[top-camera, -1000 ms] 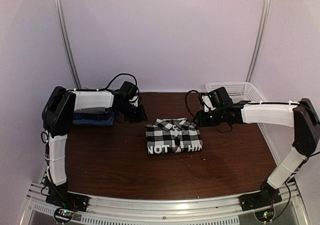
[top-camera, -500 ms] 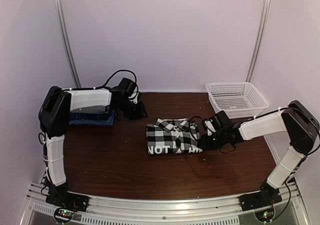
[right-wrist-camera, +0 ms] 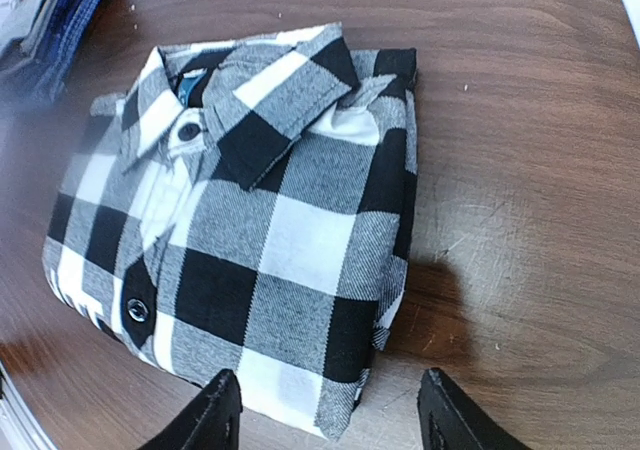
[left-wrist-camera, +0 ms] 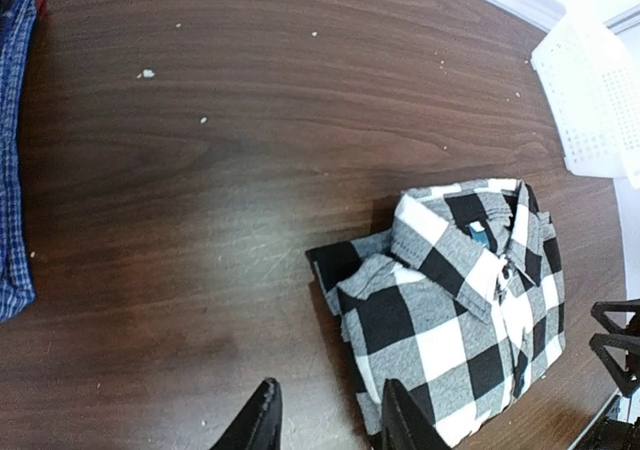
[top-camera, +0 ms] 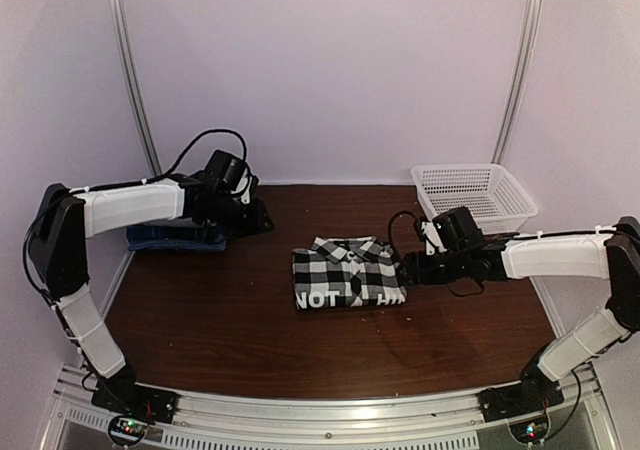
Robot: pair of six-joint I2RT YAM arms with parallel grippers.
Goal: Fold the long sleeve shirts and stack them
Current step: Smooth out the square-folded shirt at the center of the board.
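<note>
A folded black-and-white plaid shirt [top-camera: 347, 272] lies in the middle of the brown table; it also shows in the left wrist view [left-wrist-camera: 460, 310] and the right wrist view [right-wrist-camera: 250, 230]. A stack of dark blue folded shirts [top-camera: 175, 236] sits at the back left, its edge in the left wrist view [left-wrist-camera: 12, 150] and the right wrist view [right-wrist-camera: 50, 20]. My right gripper [top-camera: 405, 267] is open, low at the plaid shirt's right edge, jaws wide [right-wrist-camera: 330, 415]. My left gripper [top-camera: 255, 217] is open and empty [left-wrist-camera: 325, 420], above the table between the blue stack and the plaid shirt.
A white plastic mesh basket [top-camera: 475, 195] stands at the back right corner, also in the left wrist view [left-wrist-camera: 590, 100]. White walls close in the table on three sides. Bare brown tabletop [top-camera: 300, 340] lies in front of the plaid shirt.
My left arm has swung left and back, its gripper moving towards the blue stack. My right gripper came down from the back to the plaid shirt's right edge and stays there.
</note>
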